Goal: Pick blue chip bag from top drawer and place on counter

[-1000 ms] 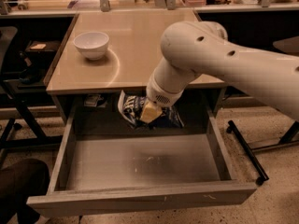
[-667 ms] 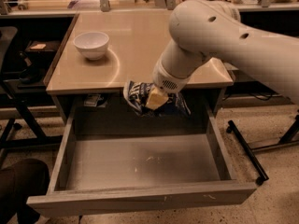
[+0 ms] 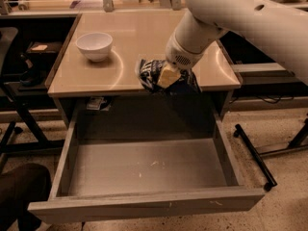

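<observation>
Our gripper [image 3: 169,75], clenched on the blue chip bag [image 3: 150,74], now rides above the top drawer [image 3: 144,170], level with the counter [image 3: 134,37]; placing remains.

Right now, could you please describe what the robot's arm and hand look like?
The arm is a thick, smooth, cream-white shell of rounded tubular segments. It has a few small dark holes near the top and a dotted grille patch at the wrist. The hand, at the counter front edge on the blue chip bag, is pale yellow at its tip. No cables or lettering are visible.
</observation>
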Controlling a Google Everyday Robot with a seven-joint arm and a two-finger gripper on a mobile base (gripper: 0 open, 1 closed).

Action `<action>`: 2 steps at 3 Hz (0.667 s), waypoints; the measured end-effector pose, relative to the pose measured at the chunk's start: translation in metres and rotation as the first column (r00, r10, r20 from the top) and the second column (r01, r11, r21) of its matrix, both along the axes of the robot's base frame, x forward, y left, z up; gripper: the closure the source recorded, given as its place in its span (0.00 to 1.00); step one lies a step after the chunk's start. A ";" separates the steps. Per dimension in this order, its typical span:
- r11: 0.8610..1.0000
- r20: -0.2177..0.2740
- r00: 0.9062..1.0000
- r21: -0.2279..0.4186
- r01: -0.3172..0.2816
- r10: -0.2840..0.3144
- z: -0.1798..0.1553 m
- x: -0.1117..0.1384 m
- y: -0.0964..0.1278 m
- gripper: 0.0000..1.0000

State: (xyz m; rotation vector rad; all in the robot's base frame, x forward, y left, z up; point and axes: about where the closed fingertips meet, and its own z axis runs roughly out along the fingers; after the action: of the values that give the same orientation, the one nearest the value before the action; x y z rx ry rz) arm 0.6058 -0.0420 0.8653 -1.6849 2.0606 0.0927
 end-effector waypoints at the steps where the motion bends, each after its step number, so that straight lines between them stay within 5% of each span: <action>1: 0.999 0.025 1.000 0.032 -0.014 0.013 -0.005 0.042 -0.003 1.00; 2: 0.999 0.029 0.999 0.041 -0.027 0.026 -0.016 0.086 -0.004 1.00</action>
State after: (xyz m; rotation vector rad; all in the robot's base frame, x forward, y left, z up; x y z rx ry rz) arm 0.6921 -0.0456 0.8490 -1.6799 2.0024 0.1186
